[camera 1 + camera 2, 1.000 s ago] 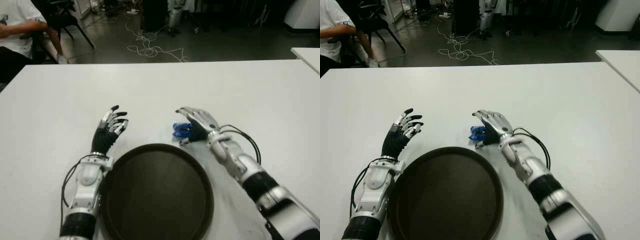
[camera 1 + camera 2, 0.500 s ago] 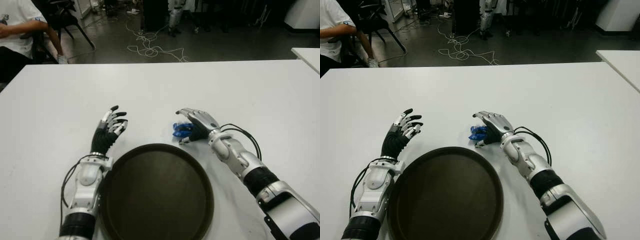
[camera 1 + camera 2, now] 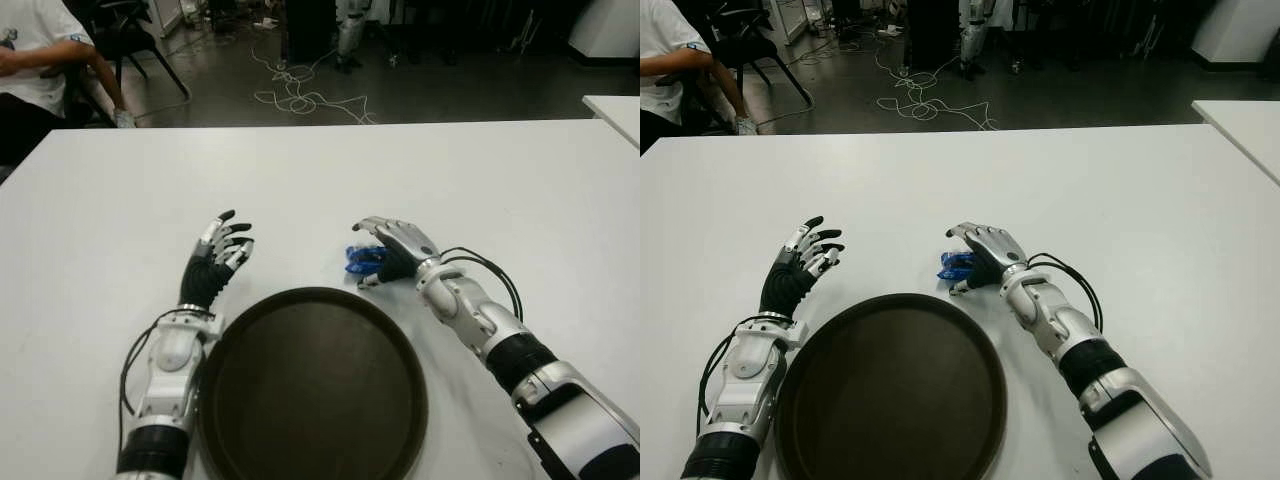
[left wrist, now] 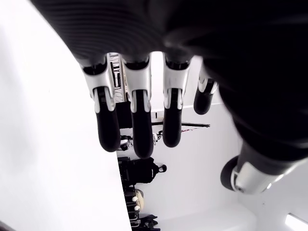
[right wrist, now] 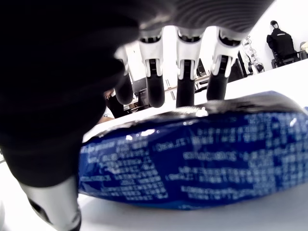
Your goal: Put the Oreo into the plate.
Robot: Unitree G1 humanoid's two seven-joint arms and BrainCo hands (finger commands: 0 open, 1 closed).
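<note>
The right hand [image 3: 392,248] was arched over a blue Oreo packet [image 3: 362,260], which lay on the white table [image 3: 450,170]. The packet sat just under the hand's palm, on its inner side, toward the left hand. In the right wrist view the packet [image 5: 202,154] filled the space in front of the palm, with the fingers [image 5: 185,82] hanging down behind it and the thumb at one end. The fingers were curved around the packet but not pressed onto it; whether any of them touched the wrapper cannot be told. The packet rested on the table surface and was not lifted.

A round dark plate [image 3: 315,385] lay nearer the robot than the right hand, its rim close to the thumb and to the packet but apart from both. The plate held nothing.

The left hand [image 3: 216,260] showed beside the plate, on its left side, fingers [image 4: 137,120] loosely extended and holding nothing.

A seated person [image 3: 35,60] showed beyond the table's far left corner.
</note>
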